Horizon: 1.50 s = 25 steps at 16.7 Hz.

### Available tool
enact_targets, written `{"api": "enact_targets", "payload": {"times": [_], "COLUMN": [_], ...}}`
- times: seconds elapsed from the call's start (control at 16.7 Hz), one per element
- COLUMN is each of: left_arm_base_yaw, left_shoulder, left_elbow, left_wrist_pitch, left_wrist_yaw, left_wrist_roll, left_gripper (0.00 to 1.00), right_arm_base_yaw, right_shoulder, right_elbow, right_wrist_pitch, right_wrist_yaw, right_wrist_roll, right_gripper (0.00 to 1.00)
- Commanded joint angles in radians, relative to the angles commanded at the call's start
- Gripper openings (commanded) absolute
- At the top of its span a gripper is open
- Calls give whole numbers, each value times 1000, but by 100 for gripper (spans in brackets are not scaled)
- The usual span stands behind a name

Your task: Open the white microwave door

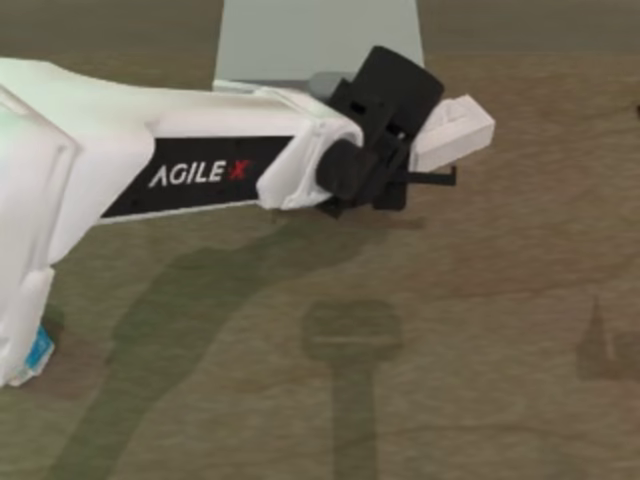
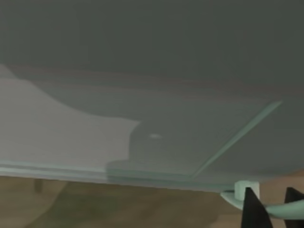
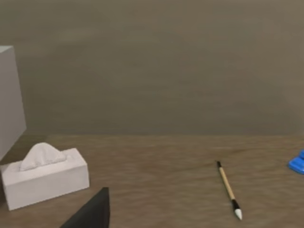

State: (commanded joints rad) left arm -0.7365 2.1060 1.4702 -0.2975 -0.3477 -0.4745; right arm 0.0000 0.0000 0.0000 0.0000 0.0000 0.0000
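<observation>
The white microwave (image 1: 320,40) stands at the table's far edge, middle; only its pale grey top shows from above. My left arm reaches across from the left, and my left gripper (image 1: 440,178) sits in front of the oven's right front corner. In the left wrist view the microwave door (image 2: 142,71) fills the picture with its grey window. Its slim pale handle (image 2: 248,187) runs between my left gripper's (image 2: 273,209) two dark fingers, which are shut on it. From above, the arm hides the door.
A white tissue box (image 1: 455,130) (image 3: 45,175) sits beside the microwave's right side wall (image 3: 9,95), close to the left gripper. A brush (image 3: 228,189) and a blue object (image 3: 298,161) (image 1: 40,350) lie on the wooden table. My parked right gripper (image 3: 92,211) shows only as a dark part.
</observation>
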Motion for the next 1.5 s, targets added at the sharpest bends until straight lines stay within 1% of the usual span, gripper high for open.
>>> {"api": "enact_targets", "payload": {"times": [0.72, 1.14, 1.5], "left_arm_base_yaw": [0, 4, 4], "left_shoulder": [0, -24, -25], "left_elbow": [0, -39, -40], "left_wrist_pitch": [0, 26, 26], "left_wrist_yaw": [0, 22, 22], "left_wrist_roll": [0, 31, 32], "left_gripper": [0, 0, 0], "right_arm_base_yaw": [0, 0, 0], "right_shoulder": [0, 0, 0], "right_elbow": [0, 0, 0], "right_wrist_pitch": [0, 0, 0], "right_wrist_yaw": [0, 0, 0], "right_wrist_roll": [0, 0, 0], "right_gripper": [100, 100, 100]}}
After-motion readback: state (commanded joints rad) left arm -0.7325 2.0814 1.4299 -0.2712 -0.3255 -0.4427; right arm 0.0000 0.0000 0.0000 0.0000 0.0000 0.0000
